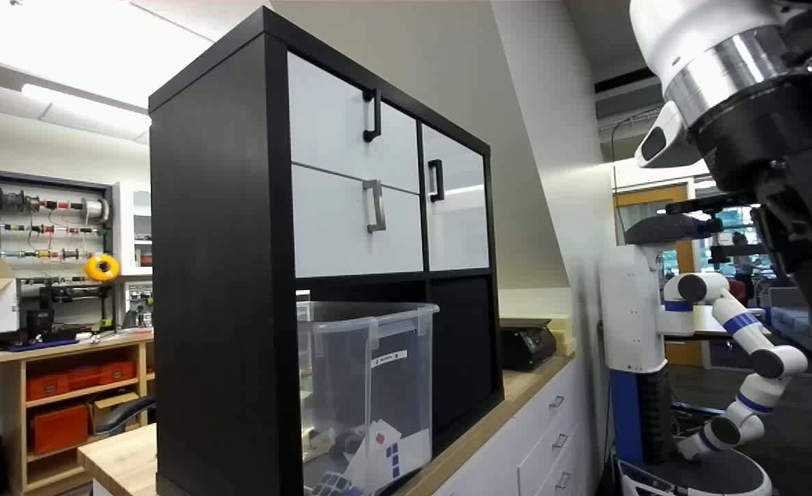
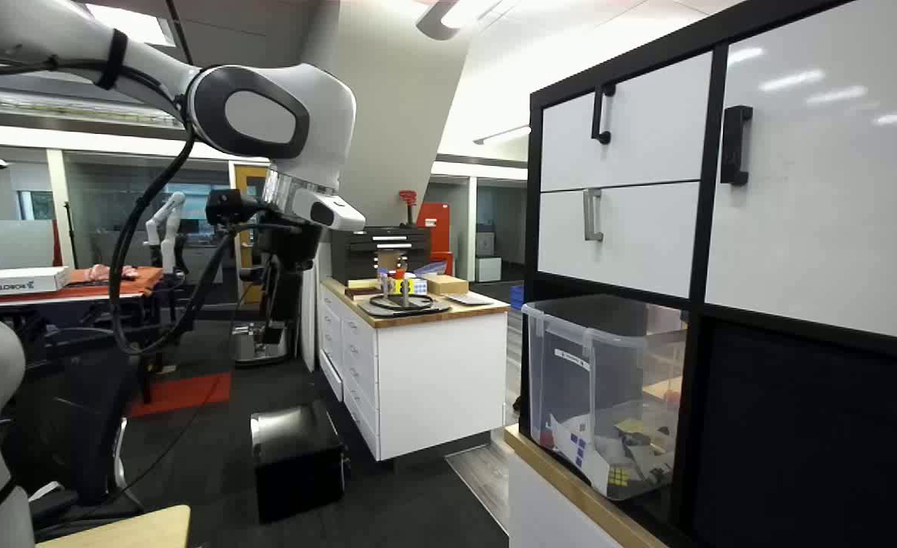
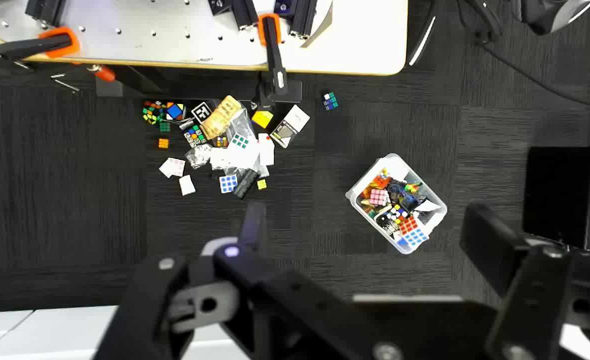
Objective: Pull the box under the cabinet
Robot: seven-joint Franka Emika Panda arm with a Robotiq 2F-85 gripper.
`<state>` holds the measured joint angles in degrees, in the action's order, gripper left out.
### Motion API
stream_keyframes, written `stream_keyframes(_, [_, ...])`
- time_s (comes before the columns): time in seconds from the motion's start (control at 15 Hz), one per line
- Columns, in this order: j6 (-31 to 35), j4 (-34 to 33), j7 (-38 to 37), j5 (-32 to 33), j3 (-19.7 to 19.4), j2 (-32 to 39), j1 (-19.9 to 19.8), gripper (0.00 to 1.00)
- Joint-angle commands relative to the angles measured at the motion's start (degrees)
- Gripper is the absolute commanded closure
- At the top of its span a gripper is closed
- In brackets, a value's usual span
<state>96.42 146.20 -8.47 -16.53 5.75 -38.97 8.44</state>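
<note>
The box (image 1: 399, 372) is a large translucent plastic bin with a rimmed top and white items inside. It sits upright in a lower open compartment of the cabinet (image 1: 213, 241), below two white drawer fronts, and its front stands slightly out. An exterior view also shows the box (image 2: 570, 380) and the cabinet (image 2: 615, 141). My gripper (image 3: 371, 227) is open and empty in the wrist view, pointing down over the floor. In both exterior views the gripper (image 1: 805, 241) (image 2: 275, 297) is well apart from the box and off to the side of the cabinet. The box is out of the wrist view.
A smaller clear bin (image 3: 400, 202) of puzzle cubes stands on the floor below my gripper. Loose cubes and papers (image 3: 242, 150) lie by a table (image 3: 174, 40) with clamps. A black case (image 2: 296, 460) stands on the floor. A wooden counter (image 1: 536, 379) carries the cabinet.
</note>
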Motion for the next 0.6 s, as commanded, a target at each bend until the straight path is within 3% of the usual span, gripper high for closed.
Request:
stream_keyframes(0.0, [-0.23, -0.11, 0.45, -0.37, 0.73, -0.03, -0.93, 0.00])
stream_keyframes(0.53, [0.60, -0.18, 1.18, 0.18, 0.78, 0.48, -1.23, 0.00])
